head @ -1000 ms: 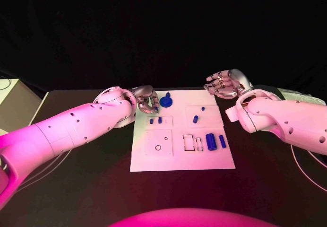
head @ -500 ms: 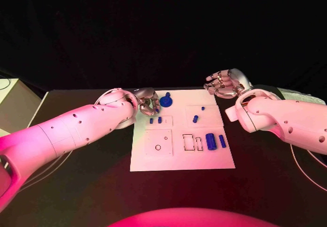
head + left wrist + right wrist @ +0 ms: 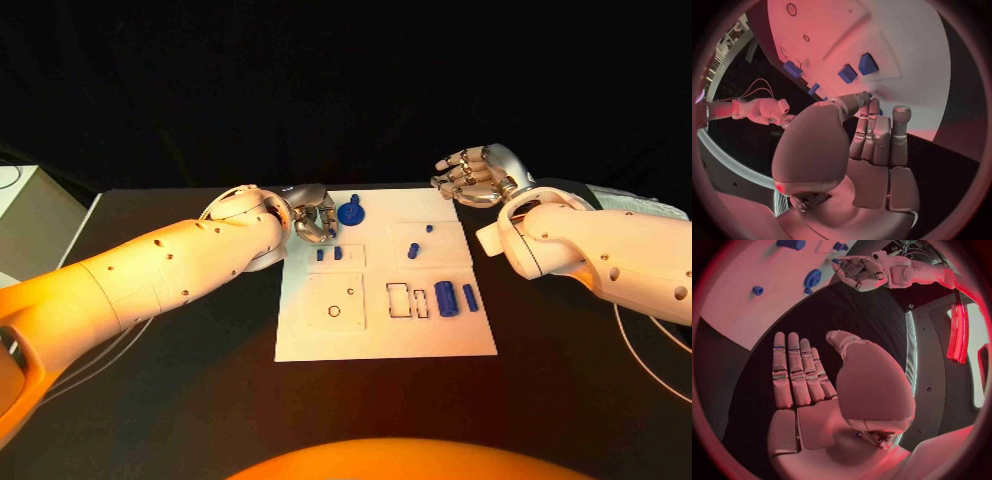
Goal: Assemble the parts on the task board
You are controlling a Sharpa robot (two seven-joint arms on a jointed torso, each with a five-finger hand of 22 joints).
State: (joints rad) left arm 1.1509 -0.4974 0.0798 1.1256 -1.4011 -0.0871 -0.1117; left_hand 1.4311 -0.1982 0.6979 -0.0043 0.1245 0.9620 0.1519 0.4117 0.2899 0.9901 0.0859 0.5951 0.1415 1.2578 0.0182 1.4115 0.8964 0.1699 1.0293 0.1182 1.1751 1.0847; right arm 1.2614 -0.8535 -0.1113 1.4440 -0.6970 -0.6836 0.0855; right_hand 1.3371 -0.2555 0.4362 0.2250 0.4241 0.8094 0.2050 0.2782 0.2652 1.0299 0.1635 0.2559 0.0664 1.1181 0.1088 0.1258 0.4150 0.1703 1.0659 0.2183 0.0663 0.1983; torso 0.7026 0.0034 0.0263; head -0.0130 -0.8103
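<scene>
Holding a small blue part in curled fingers, left hand [image 3: 309,212] is near the round blue part [image 3: 352,212] and may knock it off the board [image 3: 387,335]; right hand [image 3: 476,175] hangs open.

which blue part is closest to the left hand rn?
The small one held in its fingers. The round blue disc-shaped part is at the task board's far edge, right beside the left hand. The other small pegs and cylinders sit farther down the board.

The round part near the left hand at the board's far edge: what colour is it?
Blue. The round part on the task board shows best in the head view.
</scene>
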